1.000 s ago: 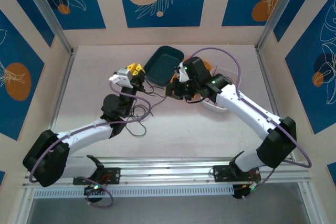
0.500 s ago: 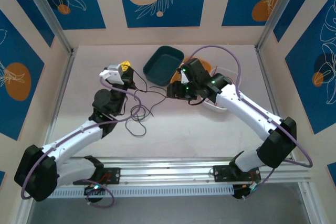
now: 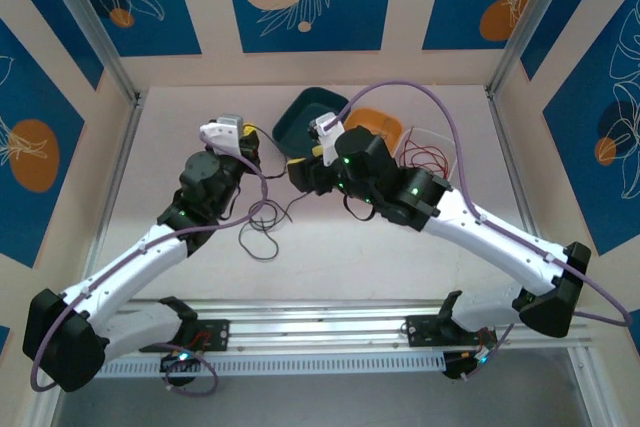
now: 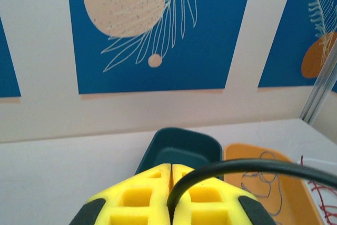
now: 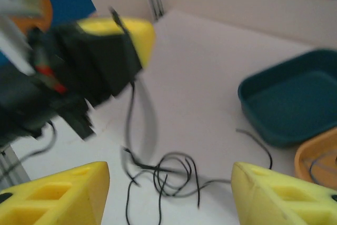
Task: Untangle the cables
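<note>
Cables (image 3: 262,215): thin, floppy, black loops.
Left tool (image 4: 171,168): two yellow ribbed pads clamped on one cable.
Right tool (image 5: 171,185): jaws apart.

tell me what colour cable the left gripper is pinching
Black; the cable shows best in the left wrist view.

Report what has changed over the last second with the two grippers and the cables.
The right gripper opened, apparently releasing the black cable, and swung left, uncovering the orange tray. The left gripper tightened shut on that cable and shifted slightly left. The loose cable coil on the table and the teal tray stayed put.
</note>
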{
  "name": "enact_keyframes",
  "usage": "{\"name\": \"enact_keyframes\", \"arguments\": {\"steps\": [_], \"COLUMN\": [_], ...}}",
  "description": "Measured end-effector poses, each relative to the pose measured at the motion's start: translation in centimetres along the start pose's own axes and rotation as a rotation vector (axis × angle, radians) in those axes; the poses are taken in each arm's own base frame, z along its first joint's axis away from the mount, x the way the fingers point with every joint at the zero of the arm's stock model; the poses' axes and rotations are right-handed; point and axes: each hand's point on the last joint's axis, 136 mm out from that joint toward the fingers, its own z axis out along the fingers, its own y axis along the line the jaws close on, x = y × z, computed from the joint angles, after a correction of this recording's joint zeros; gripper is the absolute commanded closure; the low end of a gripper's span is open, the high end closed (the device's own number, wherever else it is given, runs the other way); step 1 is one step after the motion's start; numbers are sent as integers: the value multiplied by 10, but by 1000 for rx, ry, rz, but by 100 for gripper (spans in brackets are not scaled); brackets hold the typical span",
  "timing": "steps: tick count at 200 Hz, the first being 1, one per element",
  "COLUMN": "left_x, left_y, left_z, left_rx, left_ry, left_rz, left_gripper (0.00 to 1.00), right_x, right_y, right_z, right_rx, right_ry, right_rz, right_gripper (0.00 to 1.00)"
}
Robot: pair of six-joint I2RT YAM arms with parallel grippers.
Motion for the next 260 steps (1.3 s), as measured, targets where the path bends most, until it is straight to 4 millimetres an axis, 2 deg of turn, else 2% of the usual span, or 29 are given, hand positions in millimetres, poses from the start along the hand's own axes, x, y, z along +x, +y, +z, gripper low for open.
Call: {"name": "enact_keyframes", "arguments": {"steps": [21, 41, 116, 148, 173, 197, 236, 260], "left_x": [7, 10, 14, 9, 7, 6, 15, 17], "left_y": [1, 1, -2, -4, -2, 2, 7, 6], "left_z": [0, 0, -2, -7, -10, -15, -17, -17], "left_rx": [-4, -5, 19, 31, 27, 11, -25, -24], "left_ry": [27, 40, 62, 53, 54, 57, 95, 100], "left_rz": [7, 9, -4, -9, -9, -3, 40, 74], "left_gripper": [100, 100, 100, 100, 100, 100, 100, 100], "right_x": [-15, -14, 7, 11, 13, 19, 21, 26], "right_y": [9, 10, -10, -35, -76, -111, -121, -130], "right_z": [-5, 1, 58, 79, 89, 89, 84, 73], "right_rx": [-23, -20, 58, 177, 355, 477, 504, 510], "right_ry": [-62, -60, 45, 68, 77, 100, 107, 118], "right_rz": [-30, -45, -69, -72, -75, -55, -3, 50], "right_gripper": [37, 36, 33, 33, 33, 33, 35, 39]}}
